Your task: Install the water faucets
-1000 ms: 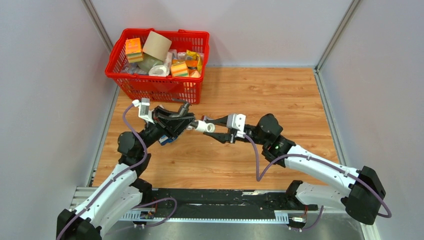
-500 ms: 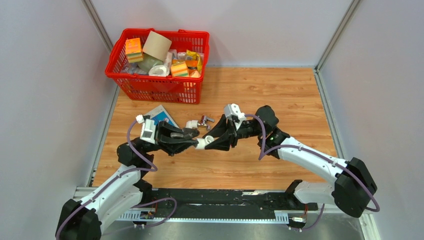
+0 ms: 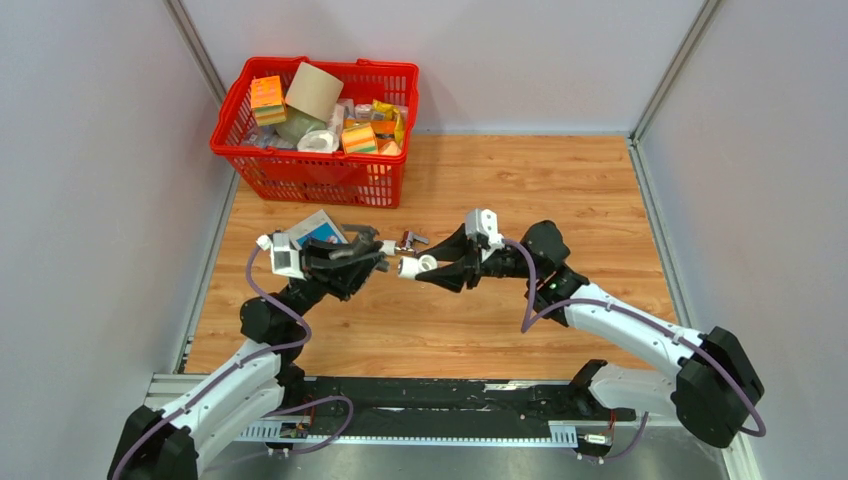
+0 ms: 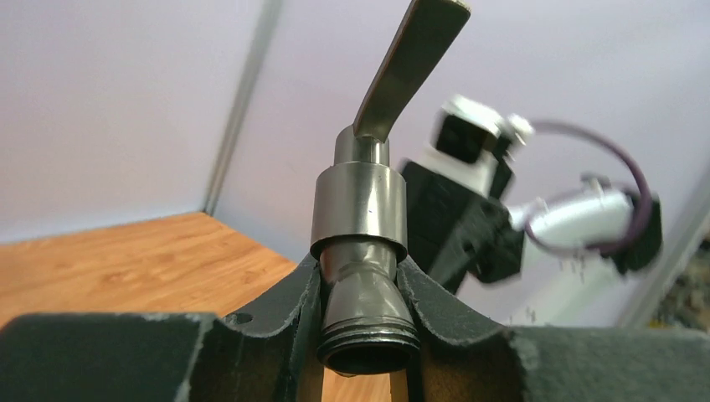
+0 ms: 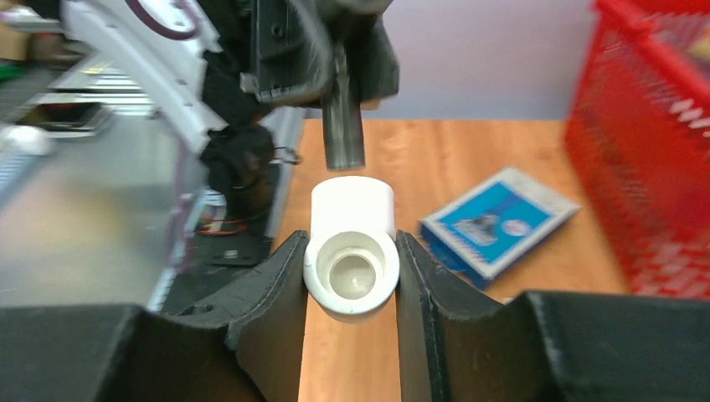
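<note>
The top camera looked steeply down from above and behind the arm bases, over the whole wooden table (image 3: 560, 190), with the red basket (image 3: 300, 175) at upper left. The left wrist camera sat close behind its fingers (image 4: 268, 335), the dark grey faucet (image 4: 360, 243) filling mid-frame, and faced the right arm (image 4: 578, 219) at mid-right. The right wrist camera, equally near its white elbow fitting (image 5: 352, 251), faced back at the left arm (image 5: 163, 75), upper left. All three saw the table.

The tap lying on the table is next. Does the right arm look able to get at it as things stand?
Probably not to grasp it. The tap lies on the table close beyond the right end effector, nothing between, but that end effector is shut on the white elbow fitting.
</note>
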Motion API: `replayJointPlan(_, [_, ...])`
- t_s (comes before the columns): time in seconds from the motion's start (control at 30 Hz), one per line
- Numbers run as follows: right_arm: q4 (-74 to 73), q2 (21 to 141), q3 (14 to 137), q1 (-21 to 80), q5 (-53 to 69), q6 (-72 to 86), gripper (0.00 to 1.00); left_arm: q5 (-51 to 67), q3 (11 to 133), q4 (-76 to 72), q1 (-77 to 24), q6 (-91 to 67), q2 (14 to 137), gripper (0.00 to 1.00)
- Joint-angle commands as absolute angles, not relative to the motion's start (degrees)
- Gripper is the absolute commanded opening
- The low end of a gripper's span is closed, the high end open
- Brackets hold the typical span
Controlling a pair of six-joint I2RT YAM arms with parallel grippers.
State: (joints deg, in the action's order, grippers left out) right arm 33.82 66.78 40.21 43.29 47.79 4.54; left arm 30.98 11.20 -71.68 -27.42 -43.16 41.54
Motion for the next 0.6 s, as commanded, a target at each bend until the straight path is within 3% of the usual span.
replayJointPlan(0.0, [41.13,62.76,37.44,43.15,36.05,-9.91,0.0,5.64,15.28,-58.56,-27.69,-56.59,37.71,0.0])
replayJointPlan(0.13, [44.73,62.75,36.3,44.64,30.16,-18.25,0.0,-5.96,20.11,-39.06,-27.77,-66.43,33.67,0.0])
replayJointPlan(0.27, [44.82,63.45,36.3,50.0,22.26,-36.87,0.0,-12.56,26.7,-20.85,-27.77,-73.2,31.47,0.0])
replayJointPlan(0.57, [38.51,67.76,42.79,55.63,14.68,-60.28,0.0,-3.62,36.73,-7.48,-27.6,-83.49,38.49,0.0])
